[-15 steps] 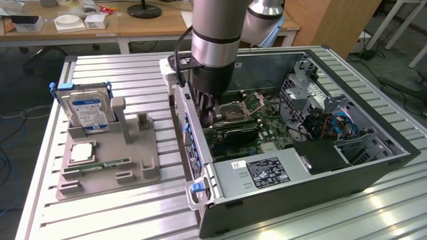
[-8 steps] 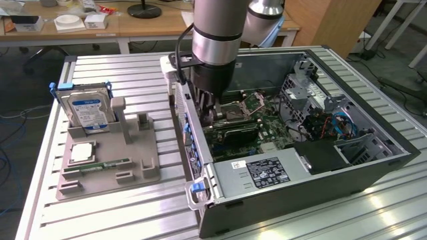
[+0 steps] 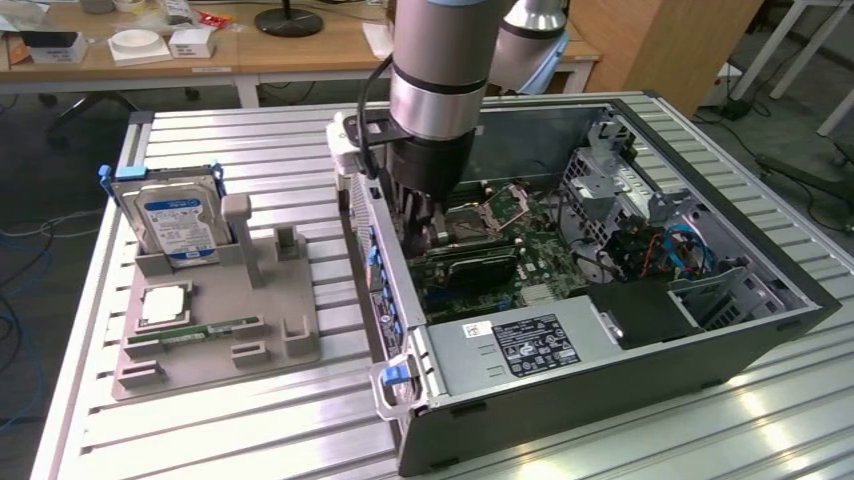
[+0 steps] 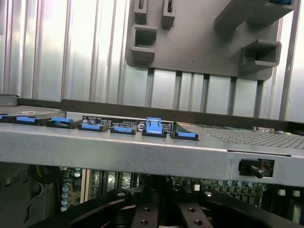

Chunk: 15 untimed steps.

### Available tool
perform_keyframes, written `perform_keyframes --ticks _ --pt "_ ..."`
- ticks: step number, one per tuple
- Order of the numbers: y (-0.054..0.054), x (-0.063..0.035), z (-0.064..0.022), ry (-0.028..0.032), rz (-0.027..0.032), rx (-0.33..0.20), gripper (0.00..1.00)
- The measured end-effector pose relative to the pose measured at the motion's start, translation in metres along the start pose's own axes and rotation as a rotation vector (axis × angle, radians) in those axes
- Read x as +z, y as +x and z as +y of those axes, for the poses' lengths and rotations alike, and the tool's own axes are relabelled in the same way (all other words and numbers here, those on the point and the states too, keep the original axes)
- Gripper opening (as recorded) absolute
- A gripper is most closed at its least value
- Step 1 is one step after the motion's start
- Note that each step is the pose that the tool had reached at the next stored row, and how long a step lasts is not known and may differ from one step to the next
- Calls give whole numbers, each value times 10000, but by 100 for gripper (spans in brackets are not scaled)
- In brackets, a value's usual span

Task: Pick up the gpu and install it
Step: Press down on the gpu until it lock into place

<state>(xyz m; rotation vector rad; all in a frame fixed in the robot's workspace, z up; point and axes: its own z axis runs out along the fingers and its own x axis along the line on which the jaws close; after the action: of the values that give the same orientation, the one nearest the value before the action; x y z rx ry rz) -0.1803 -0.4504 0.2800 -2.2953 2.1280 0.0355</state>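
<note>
Jaws [image 4: 161, 209] shut tight inside the computer case [image 3: 747, 340], gpu [image 3: 470, 262] just beneath them.

Lighting: bright, even and overhead in the exterior view, with pale glare streaks on the ribbed metal table [image 3: 747, 420] at the exterior view's lower right and only soft, short shadows beside the grey fixture tray [image 3: 214, 330]. Computer case [image 3: 627, 330] interior: darker, its black panels losing detail. Wrist view: dimmer below the case's rear wall [image 4: 142, 152], nearest dark parts soft and out of focus.
</note>
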Motion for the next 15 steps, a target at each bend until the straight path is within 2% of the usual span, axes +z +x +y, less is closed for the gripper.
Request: perform_keyframes --ticks 6,11,15 --pt "3 67 -3 -1 5 0 10" --pt "16 75 -2 -5 52 1 10" --pt "17 103 -3 -5 63 0 10"
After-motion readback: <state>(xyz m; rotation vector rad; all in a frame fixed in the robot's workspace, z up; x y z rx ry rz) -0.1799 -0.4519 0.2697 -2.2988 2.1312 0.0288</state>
